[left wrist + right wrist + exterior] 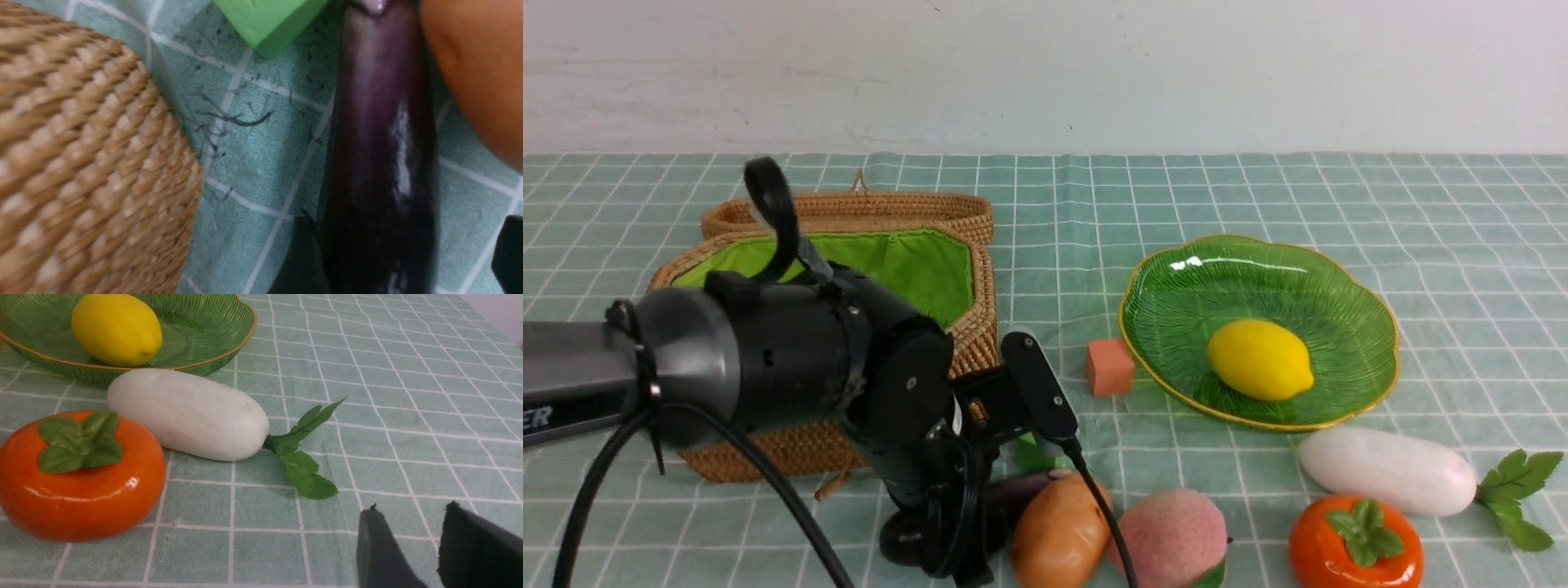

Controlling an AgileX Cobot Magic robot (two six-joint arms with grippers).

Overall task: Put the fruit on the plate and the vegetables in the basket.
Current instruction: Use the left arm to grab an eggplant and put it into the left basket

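The yellow lemon (pixel 1260 359) lies on the green glass plate (pixel 1347 294). Along the front edge sit a pink peach (pixel 1172 539), an orange persimmon (pixel 1356 543) and a white radish (pixel 1388 471). A brown-orange potato (pixel 1062 535) lies against the dark purple eggplant (pixel 1029 490). My left gripper (pixel 404 228) is down at the eggplant (pixel 380 163) and open. One of its fingers (pixel 300 261) is against the eggplant and the other stands apart. The wicker basket (pixel 849 269) is open just behind it. My right gripper (pixel 410 508) is open and empty, near the radish (pixel 188 412) leaves.
An orange foam cube (pixel 1109 367) sits by the plate's left rim. A green foam cube (pixel 265 20) lies just past the eggplant's tip. The basket wall (pixel 81 163) stands close beside my left gripper. My left arm (pixel 768 359) hides much of the basket front.
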